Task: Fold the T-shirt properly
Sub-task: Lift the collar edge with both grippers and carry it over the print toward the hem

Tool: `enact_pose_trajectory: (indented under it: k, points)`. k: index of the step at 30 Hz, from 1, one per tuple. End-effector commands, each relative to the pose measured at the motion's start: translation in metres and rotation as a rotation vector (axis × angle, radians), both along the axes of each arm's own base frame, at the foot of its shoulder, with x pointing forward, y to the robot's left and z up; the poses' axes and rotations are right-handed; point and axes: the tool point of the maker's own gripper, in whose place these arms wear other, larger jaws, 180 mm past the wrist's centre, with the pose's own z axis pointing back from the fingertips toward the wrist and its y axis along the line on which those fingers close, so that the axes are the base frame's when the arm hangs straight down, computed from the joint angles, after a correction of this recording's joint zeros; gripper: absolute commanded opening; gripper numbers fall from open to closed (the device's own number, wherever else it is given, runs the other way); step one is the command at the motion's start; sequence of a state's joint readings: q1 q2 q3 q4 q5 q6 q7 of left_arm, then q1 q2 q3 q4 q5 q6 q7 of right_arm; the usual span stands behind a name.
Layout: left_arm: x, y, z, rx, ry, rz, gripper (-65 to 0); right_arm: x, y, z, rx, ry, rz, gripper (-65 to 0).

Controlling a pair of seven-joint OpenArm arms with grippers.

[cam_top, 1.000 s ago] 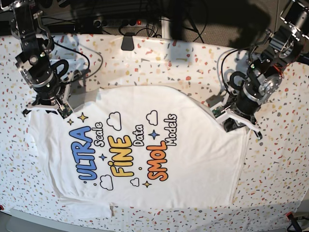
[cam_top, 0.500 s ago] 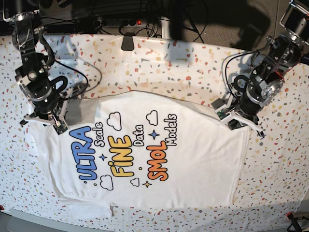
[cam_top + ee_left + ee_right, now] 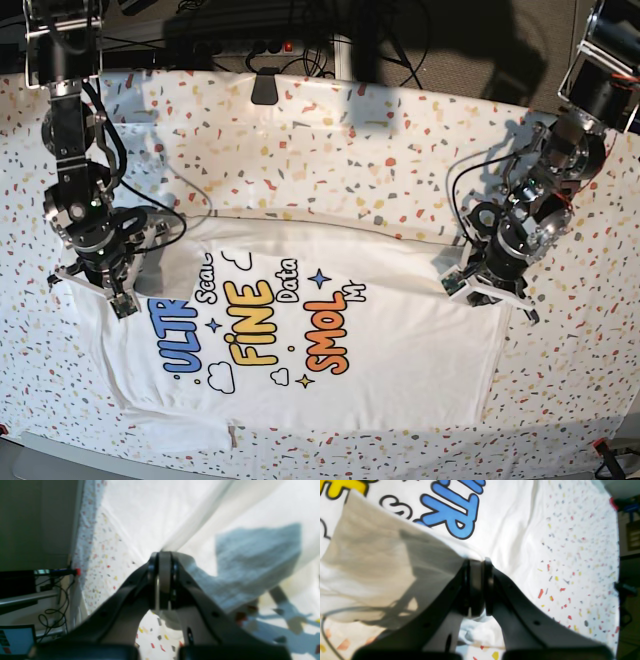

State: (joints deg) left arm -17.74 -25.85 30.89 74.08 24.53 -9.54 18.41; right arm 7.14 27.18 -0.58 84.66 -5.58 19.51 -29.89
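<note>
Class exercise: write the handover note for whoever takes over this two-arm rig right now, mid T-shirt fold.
Left gripper: shut on the T-shirt, at its far edge.
Right gripper: shut on the T-shirt's far edge, other side.
T-shirt: print up on the speckled table; far edge lifted and carried over the print, covering the tops of the words.
Done: first fold begun.
Left: lay that fold flat, then finish folding.

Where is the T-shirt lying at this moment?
In the base view the T-shirt lies print-up on the near half of the speckled table, its far edge pinched by the right gripper and left gripper.
</note>
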Motion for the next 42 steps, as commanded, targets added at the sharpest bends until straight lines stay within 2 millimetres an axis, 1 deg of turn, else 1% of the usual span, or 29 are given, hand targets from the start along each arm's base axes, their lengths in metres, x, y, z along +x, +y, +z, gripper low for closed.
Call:
enact_pose_trajectory:
  k: [1,3,7,13,17,21,24,27,29,31,35,37,42]
  points:
    - [0.015,0.005,0.022,0.003,-0.064,0.008,-65.0,0.012,-0.007,0.018,-0.008,-0.054,-0.01,-65.0]
    - [0.018,0.005,0.026,0.003,-0.072,0.008,-65.0,0.017,-0.01,0.014,0.001,-0.044,-0.025,-65.0]
    - [0.018,0.005,0.026,0.003,-0.074,0.008,-65.0,0.027,-0.008,0.013,0.028,-0.048,-0.039,-65.0]
    - [0.018,0.006,0.026,0.006,-0.072,0.011,-65.0,0.043,0.002,0.027,0.05,-0.088,-0.025,-65.0]
    - [0.018,0.006,0.025,0.006,-0.071,0.012,-65.0,0.05,0.014,0.031,0.043,-0.094,0.009,-65.0]
    - [0.018,0.006,0.025,0.007,-0.07,0.014,-65.0,0.049,0.033,0.023,0.004,-0.067,0.068,-65.0]
    - [0.019,0.009,0.026,0.011,-0.076,0.031,-65.0,0.049,0.04,0.019,-0.042,-0.063,0.094,-65.0]
    - [0.023,0.017,0.034,0.006,-0.121,0.081,-65.0,0.051,0.037,0.023,-0.041,-0.09,0.07,-65.0]
    - [0.024,0.018,0.036,0.002,-0.135,0.09,-65.0,0.052,0.034,0.025,-0.041,-0.102,0.051,-65.0]
    - [0.024,0.019,0.036,0.004,-0.133,0.092,-65.0,0.052,0.033,0.025,-0.041,-0.103,0.041,-65.0]
    - [0.023,0.026,0.032,0.025,-0.112,0.128,-65.0,0.05,0.016,0.027,-0.057,-0.112,-0.056,-65.0]
    - [0.023,0.026,0.032,0.024,-0.113,0.127,-65.0,0.05,0.011,0.029,-0.069,-0.121,-0.081,-65.0]
    - [0.023,0.026,0.031,0.024,-0.112,0.127,-65.0,0.049,0.008,0.03,-0.07,-0.125,-0.104,-65.0]
